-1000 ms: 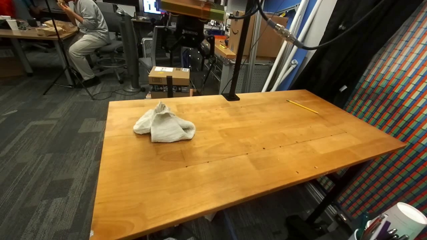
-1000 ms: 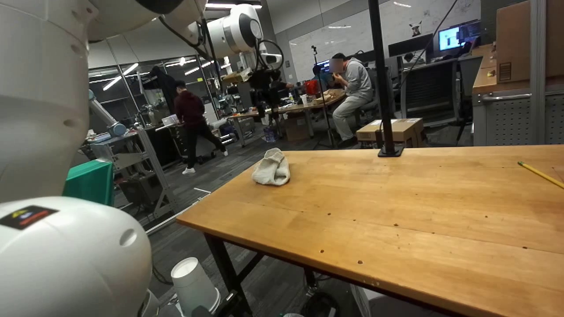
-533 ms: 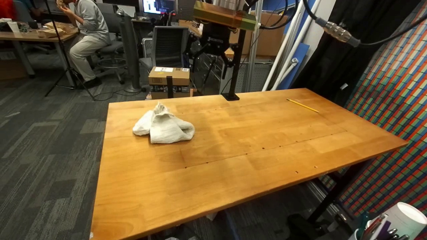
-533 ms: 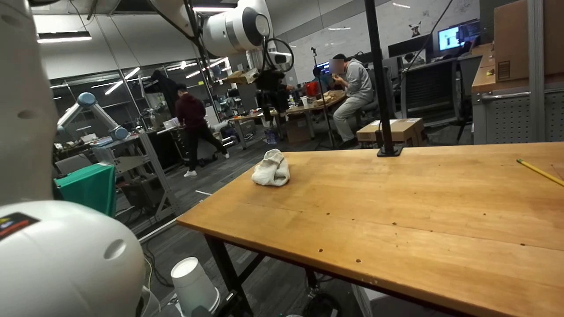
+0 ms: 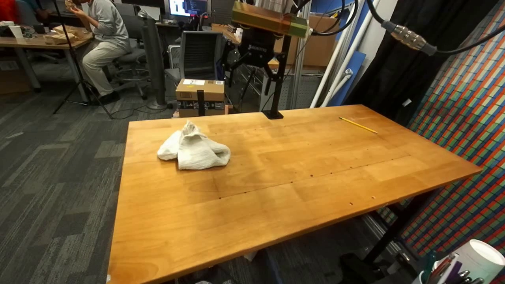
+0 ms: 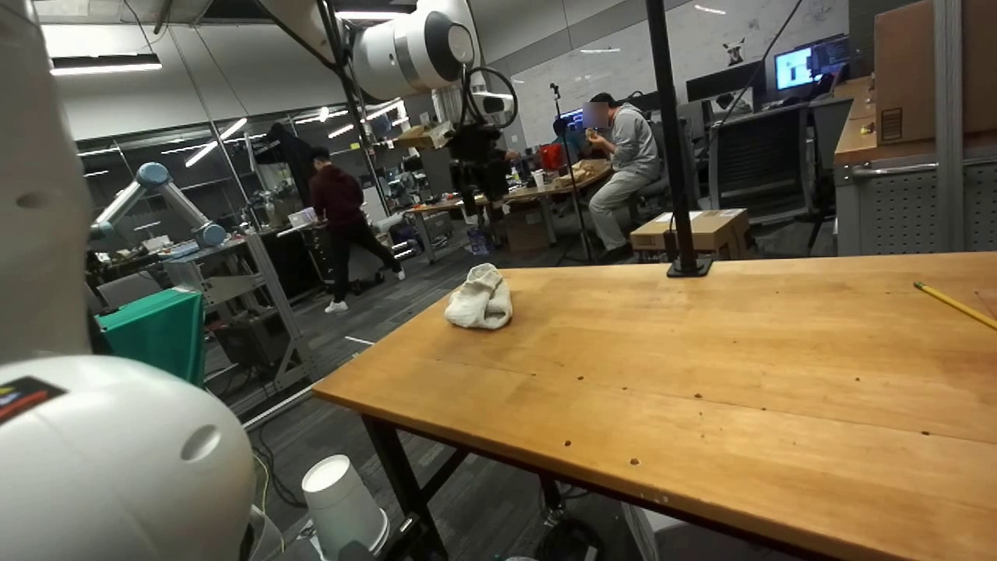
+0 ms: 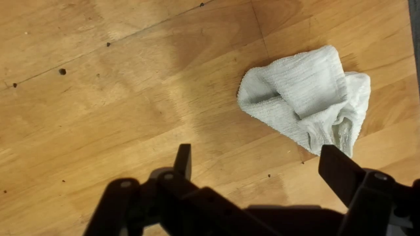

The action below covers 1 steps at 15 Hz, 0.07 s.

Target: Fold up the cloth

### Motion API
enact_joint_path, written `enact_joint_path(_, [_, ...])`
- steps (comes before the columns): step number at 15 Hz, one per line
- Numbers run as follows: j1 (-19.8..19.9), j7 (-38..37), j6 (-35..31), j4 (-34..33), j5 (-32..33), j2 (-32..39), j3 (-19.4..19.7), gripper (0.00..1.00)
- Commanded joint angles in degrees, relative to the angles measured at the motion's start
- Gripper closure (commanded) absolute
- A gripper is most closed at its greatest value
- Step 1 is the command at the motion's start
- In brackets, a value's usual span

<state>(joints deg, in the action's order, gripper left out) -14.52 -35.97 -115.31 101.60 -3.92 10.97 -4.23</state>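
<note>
The white cloth lies crumpled and partly folded over itself on the wooden table, near its far left corner in an exterior view (image 5: 203,152) and by the table's left end in an exterior view (image 6: 477,302). One end of it rises in a small peak. Seen from the wrist, the cloth (image 7: 305,88) is right of centre, with a loose flap across it and a bunched corner low down. My gripper (image 7: 256,150) is open, high above the table, with nothing between its fingers. Its right fingertip (image 7: 331,155) overlaps the cloth's bunched corner in that view, without touching it.
A black post (image 6: 676,156) stands at the table's far edge, close to the gripper in an exterior view. A yellow pencil (image 5: 358,125) lies towards the table's far right. Beyond the far edge are a cardboard box (image 5: 200,92) and a chair (image 5: 202,55).
My gripper has shifted right and somewhat lower in one exterior view, mostly during the first half second, and hardly moves since. It stays open. The cloth lies as it did.
</note>
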Motion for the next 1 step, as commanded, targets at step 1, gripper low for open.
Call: enact_joint_path(1, [0.93,-0.18,0.20,-0.19,0.24,0.05,-1.02,0.00])
